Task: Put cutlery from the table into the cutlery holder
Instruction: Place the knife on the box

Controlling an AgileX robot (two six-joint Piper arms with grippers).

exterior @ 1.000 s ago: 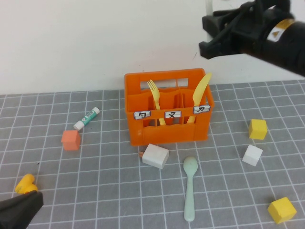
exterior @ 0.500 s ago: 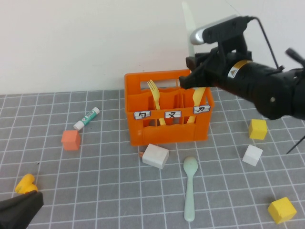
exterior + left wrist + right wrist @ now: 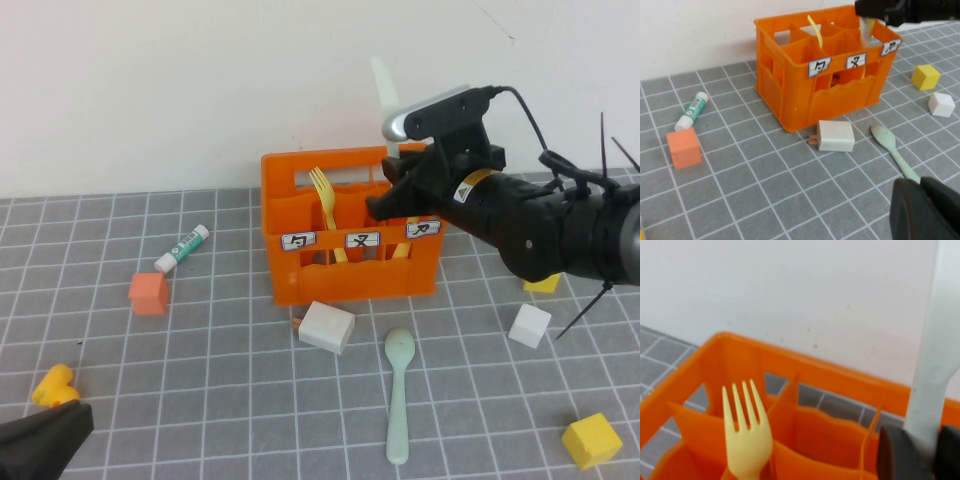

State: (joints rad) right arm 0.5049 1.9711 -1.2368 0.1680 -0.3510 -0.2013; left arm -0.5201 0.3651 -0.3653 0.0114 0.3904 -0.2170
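The right claw is positioned over the right end of the orange cutlery holder, above its rear rim. A cream-white knife is pinched between its fingers, and the blade is held upright, rising above the claw against the pale wall. In the right wrist view the knife is seen clamped between the two dark pads, with the holder's dividers just below.

A pale yellow fork is stood in the middle compartment of the holder, tines upward. A pale yellow knife is leaned in the right compartment, its upper part hidden behind the right arm. Three small white labels are carried on the front of the holder.

A pale mint-green spoon is laid flat on the grey gridded desk, in front of the holder and well apart from it, bowl pointed toward the crate. A white charger plug is placed just in front of the holder's lower left corner.

The left claw is parked at the near left edge of the desk, its fingers pressed together and nothing held. A small yellow object is found just beside it.

A white-and-green glue stick and an orange cube are seen left of the holder. A white cube and a yellow cube are seen to the right.
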